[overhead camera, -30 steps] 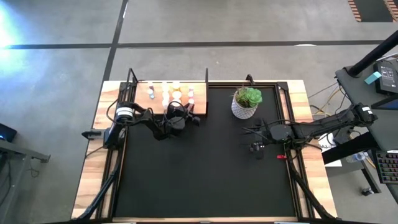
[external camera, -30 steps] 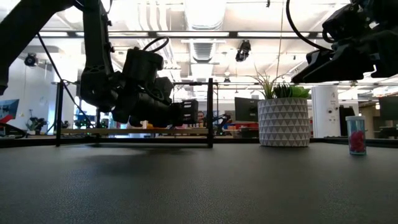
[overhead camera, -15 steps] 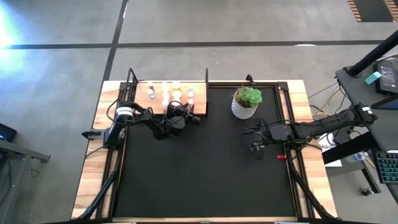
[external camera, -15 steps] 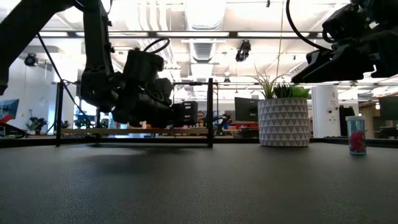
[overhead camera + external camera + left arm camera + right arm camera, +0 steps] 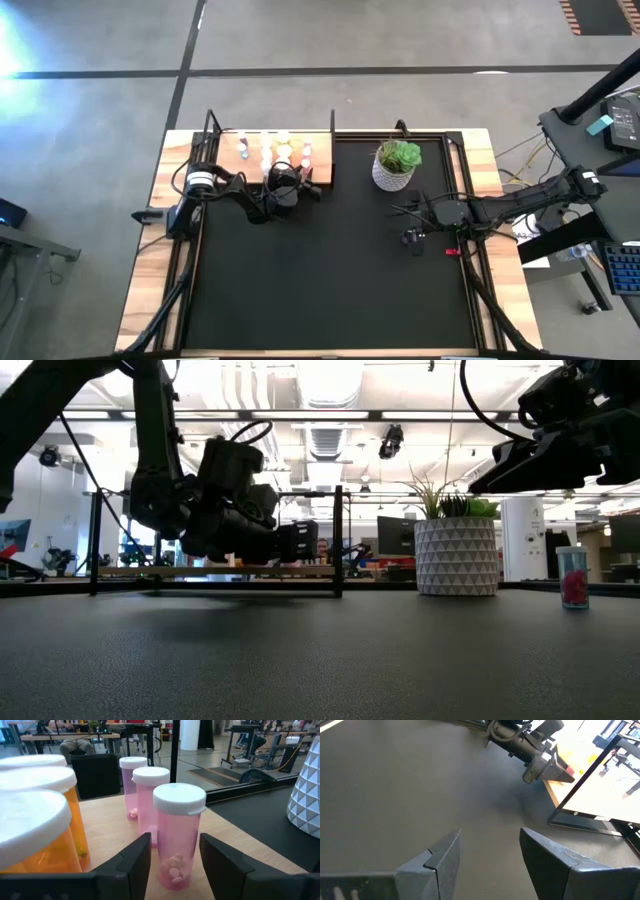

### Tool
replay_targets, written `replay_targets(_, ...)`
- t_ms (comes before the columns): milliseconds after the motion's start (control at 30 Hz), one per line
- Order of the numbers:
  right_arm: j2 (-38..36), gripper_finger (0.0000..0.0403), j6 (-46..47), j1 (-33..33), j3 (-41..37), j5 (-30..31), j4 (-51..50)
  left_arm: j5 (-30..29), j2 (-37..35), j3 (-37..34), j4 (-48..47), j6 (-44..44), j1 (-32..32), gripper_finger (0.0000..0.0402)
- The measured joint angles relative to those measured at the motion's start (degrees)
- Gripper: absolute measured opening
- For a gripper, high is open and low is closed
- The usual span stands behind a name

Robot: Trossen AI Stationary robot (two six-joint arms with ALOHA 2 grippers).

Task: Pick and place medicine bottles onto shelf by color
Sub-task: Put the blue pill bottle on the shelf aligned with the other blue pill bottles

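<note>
The light-wood shelf (image 5: pixel 228 165) stands at the table's far left and holds rows of white, orange and pink medicine bottles (image 5: pixel 284 152), all upright. My left gripper (image 5: pixel 295 183) is at the shelf's near right corner. In the left wrist view it (image 5: pixel 175 837) is open, with one finger on each side of the nearest pink bottle (image 5: pixel 178 827). That bottle stands on its base on the board (image 5: pixel 115 830), with two more pink bottles (image 5: pixel 145 795) behind it and orange ones (image 5: pixel 35 835) beside it. My right gripper (image 5: pixel 413 237) hangs open and empty over the black mat (image 5: pixel 395 785). My left gripper's fingers (image 5: pixel 135 862) flank the lower body of the nearest pink bottle, coming level from the table's near left. I cannot tell whether they touch its wall. The bottle stands upright on the shelf board.
A white pot with a green plant (image 5: pixel 396 165) stands right of the shelf on the black mat (image 5: pixel 330 280). A small red object (image 5: pixel 452 251) lies by the mat's right edge; in the low view it (image 5: pixel 572 577) stands alone. Thin black posts (image 5: pixel 338 540) rise at the shelf's corners.
</note>
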Motion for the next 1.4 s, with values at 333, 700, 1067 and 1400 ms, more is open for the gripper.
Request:
replay_targets(333, 0.0, 0.0194, 0.0, 0.0, 0.0, 0.0, 0.0, -1.3, -2.2, 0.0, 0.0, 1.2, -0.9, 0.0153)
replay_targets(700, 0.0, 0.0194, 0.0, 0.0, 0.0, 0.0, 0.0, -2.5, -3.6, 0.0, 0.9, 3.2, -1.3, 0.0193)
replay_targets(1067, 0.0, 0.0194, 0.0, 0.0, 0.0, 0.0, 0.0, -2.5, -9.9, 0.0, 10.0, 19.8, -3.7, 0.0199)
replay_targets(1400, 0.0, 0.0194, 0.0, 0.0, 0.0, 0.0, 0.0, 4.2, -16.7, 0.0, 10.0, 27.9, -12.0, 0.0199)
